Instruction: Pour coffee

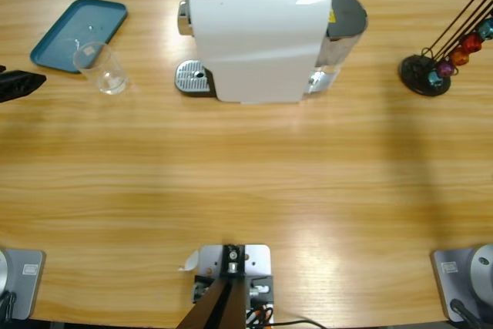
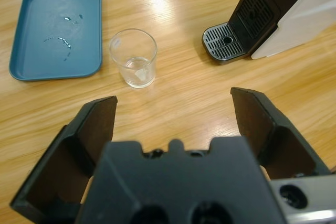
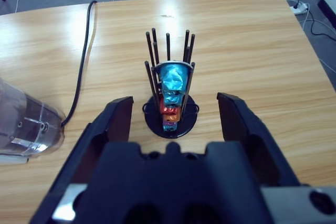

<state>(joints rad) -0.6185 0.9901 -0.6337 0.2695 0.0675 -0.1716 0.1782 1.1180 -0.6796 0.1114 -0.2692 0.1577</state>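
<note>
Your coffee machine (image 1: 258,32) stands at the far middle of the table (image 1: 246,182): a white body with a black top, a black front panel in the left wrist view, and a round metal drip grate (image 1: 192,78) at its foot, pointing toward the left side. A clear water tank (image 3: 23,129) sits at its other end, with a black cable (image 3: 84,56) running off behind it.

The clear glass (image 1: 102,68) stands upright and empty on bare wood, between the grate and the blue tray (image 1: 79,32), just beside the tray's near corner and apart from the machine. The tray carries a few water drops.

Your left gripper (image 2: 176,114) is spread wide, holding nothing, with the glass ahead of it. Your right gripper (image 3: 173,114) is also spread and empty, facing the capsule rack (image 3: 170,95), a black stand of thin rods stacked with blue, red and purple capsules.
</note>
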